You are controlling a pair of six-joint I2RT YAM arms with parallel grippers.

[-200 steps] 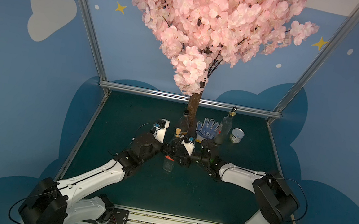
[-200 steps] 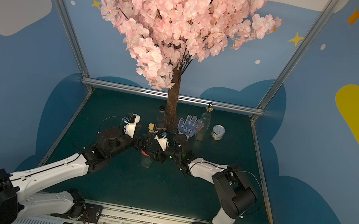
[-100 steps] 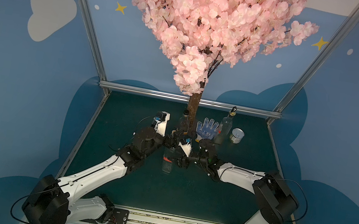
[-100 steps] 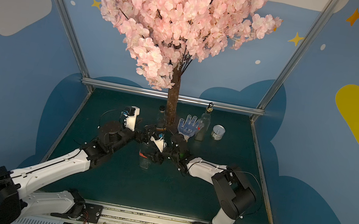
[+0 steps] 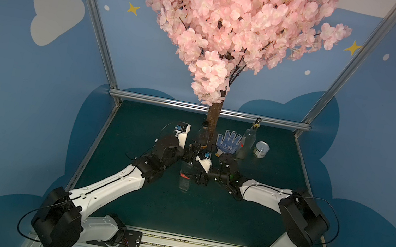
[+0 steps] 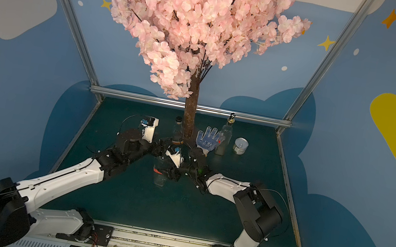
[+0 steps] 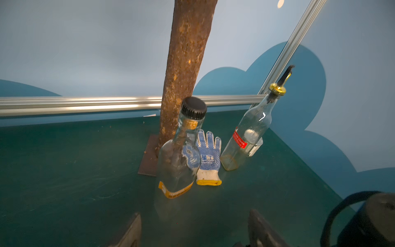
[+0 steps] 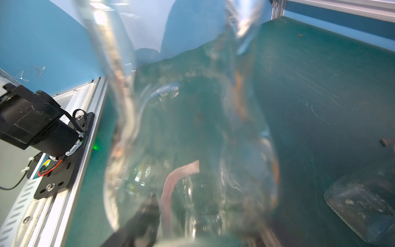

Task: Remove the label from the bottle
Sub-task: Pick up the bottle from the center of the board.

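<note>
A clear glass bottle (image 5: 184,182) (image 6: 159,179) stands mid-table in both top views, with a red label (image 5: 184,175) (image 6: 157,170) round its body. My right gripper (image 5: 198,178) (image 6: 173,174) is shut on the bottle's side at label height. In the right wrist view the glass (image 8: 192,128) fills the frame, with the label strip (image 8: 171,188) seen through it by one finger (image 8: 147,216). My left gripper (image 5: 190,153) (image 6: 160,148) sits at the bottle's top. Its jaws stand apart in the left wrist view (image 7: 194,218), with faint blurred glass between them.
Behind the arms stands the tree trunk (image 5: 212,121) on a base plate. Beside it are a flat black-capped bottle with an orange label (image 7: 181,154), a blue-dotted glove (image 5: 228,142), a tall pourer bottle (image 5: 247,143) and a tin can (image 5: 261,149). Aluminium frame rails edge the green mat.
My left arm has swung in toward the bottle's top and its jaws have narrowed. The right gripper and the bottle have stayed in place.
</note>
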